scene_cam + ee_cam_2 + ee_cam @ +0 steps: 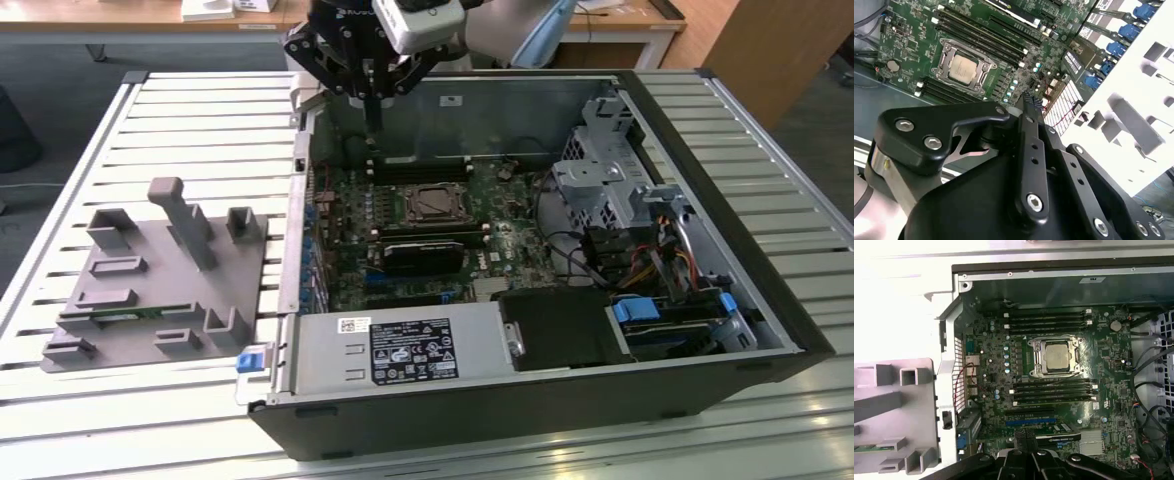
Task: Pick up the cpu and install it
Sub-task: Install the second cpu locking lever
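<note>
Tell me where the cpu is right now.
The cpu sits in the motherboard's metal socket frame inside the open computer case, between two banks of memory slots in both wrist views; the hand hangs above the case's far wall.

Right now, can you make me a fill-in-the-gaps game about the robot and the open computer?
1. The cpu sits in its ___ on the green motherboard.
2. The tool hangs over the computer case, holding ___.
3. The grey rack stands on the exterior view's ___ of the case.
4. The clips by the drive bays are ___ in colour.

Missing words: socket; nothing; left; blue.
</note>
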Controlling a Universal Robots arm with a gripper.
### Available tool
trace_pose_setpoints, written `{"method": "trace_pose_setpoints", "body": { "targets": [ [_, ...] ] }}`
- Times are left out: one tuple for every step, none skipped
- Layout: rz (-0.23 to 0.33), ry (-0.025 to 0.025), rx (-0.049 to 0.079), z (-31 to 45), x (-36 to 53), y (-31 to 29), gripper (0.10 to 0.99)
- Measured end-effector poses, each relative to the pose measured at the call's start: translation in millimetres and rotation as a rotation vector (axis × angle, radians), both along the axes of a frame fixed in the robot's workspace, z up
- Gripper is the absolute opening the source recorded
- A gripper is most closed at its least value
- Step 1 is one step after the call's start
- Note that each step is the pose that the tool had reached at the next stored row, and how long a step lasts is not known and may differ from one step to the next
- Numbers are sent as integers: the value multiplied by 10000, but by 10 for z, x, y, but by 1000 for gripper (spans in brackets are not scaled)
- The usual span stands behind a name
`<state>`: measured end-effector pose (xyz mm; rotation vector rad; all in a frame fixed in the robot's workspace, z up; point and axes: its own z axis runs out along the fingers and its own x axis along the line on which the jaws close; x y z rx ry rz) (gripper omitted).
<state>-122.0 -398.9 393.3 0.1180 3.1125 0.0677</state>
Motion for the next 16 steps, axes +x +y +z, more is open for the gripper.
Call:
{"method": "trace_pose_setpoints", "body": {
  "targets": [
    [0,0,0,0,0,0,106],
    [0,0,0,0,0,0,106],
    [0,0,0,0,0,0,106],
    [0,0,0,0,0,0,106],
    [0,0,0,0,0,0,106],
    [0,0,0,0,0,0,106],
    [0,0,0,0,0,0,106],
    [0,0,0,0,0,0,106],
    [0,0,0,0,0,0,106],
    [0,0,0,0,0,0,106],
    [0,-1,0,0,0,0,106],
    [0,0,0,0,0,0,106],
    [0,0,0,-1,2,2,106],
    [0,0,-1,-3,9,8,106],
    [0,1,-1,-6,18,17,106],
    [-2,1,-1,-9,29,34,106]
  ]
}}
